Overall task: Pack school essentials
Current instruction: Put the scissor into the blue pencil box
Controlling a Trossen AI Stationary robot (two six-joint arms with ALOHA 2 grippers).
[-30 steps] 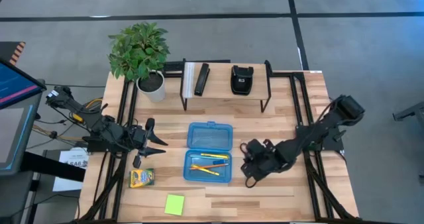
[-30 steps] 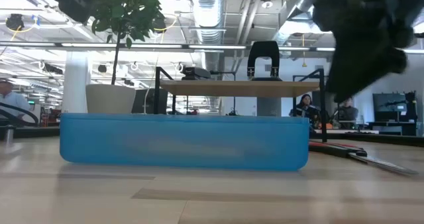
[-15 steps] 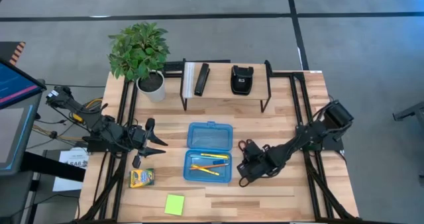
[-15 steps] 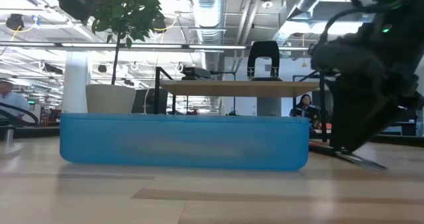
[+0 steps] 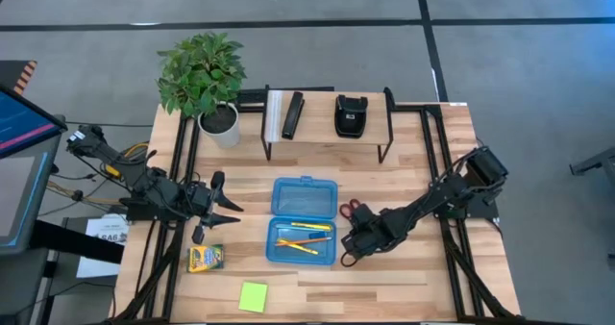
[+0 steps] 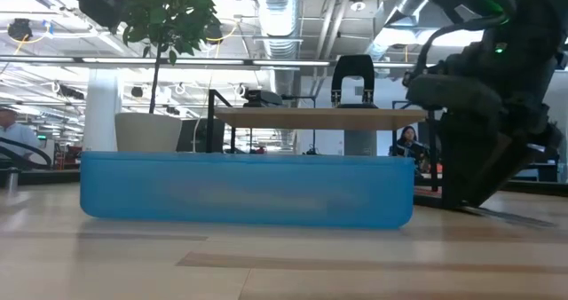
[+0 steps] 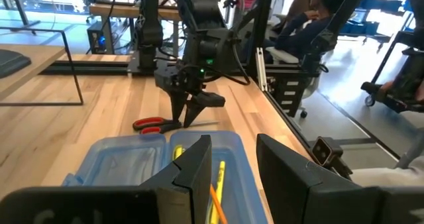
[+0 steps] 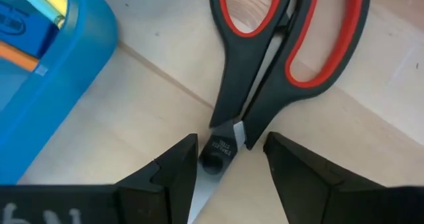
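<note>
Right end effector [image 8: 228,159] open, straddling scissors [image 8: 278,58] pivot.

translucent blue plastic hinged case [image 5: 305,221], red-and-black-handled metal scissors [image 8: 278,58], orange and yellow pencils [image 5: 304,237], lime square sticky-note pad [image 5: 253,296], green-yellow crayon box [image 5: 205,259]

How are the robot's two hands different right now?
The right hand is down at the table, its open fingers either side of the scissors beside the blue case. The left hand hangs off to the case's other side, holding nothing, its fingers closer together. Both are dark and two-fingered.
</note>
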